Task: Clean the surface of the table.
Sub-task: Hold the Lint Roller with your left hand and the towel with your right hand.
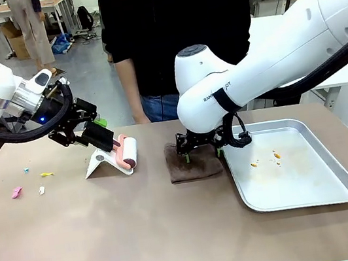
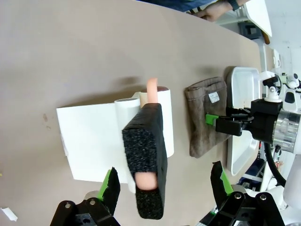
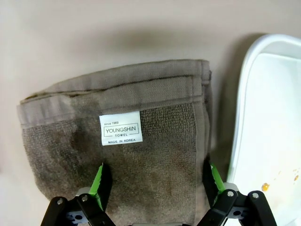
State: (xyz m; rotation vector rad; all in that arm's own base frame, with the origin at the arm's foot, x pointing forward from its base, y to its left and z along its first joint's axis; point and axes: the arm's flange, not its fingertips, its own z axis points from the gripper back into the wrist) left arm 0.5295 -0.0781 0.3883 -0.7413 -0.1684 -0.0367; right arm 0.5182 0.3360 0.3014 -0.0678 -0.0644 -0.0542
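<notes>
The table (image 1: 111, 233) stretches across the front view, its tan top reaching from the near edge to the person (image 1: 178, 30) in a black top who stands at the far side, at 12 o'clock.

A folded brown towel (image 1: 195, 167) lies near the middle of the table. The right pincer (image 3: 156, 181) points down over it with its jaws spread wide. One green pad sits over the towel's middle and the other at its right edge, and nothing is gripped. Whether the pads touch the cloth cannot be told. A white label with print sits on top of the towel.

At 3 o'clock from the towel, just beside it, a shiny metal tray (image 1: 300, 176) rests on the table. A few orange crumbs (image 1: 275, 154) lie inside, toward its far left part.

At 9 o'clock from the towel a lint roller (image 1: 128, 154) leans on a white stand (image 1: 100, 163). Its pink handle is wrapped in black foam. The left pincer (image 2: 164, 178) comes in from 10 o'clock, wide open. The foam-wrapped handle lies between its fingers, closer to one pad than the other. Neither pad presses on it, so the pincer holds nothing.

Farther out at 9 o'clock, small scraps lie loose on the table: a pink bit (image 1: 16, 192), a yellow bit (image 1: 46, 174) and a white bit (image 1: 42, 190).
</notes>
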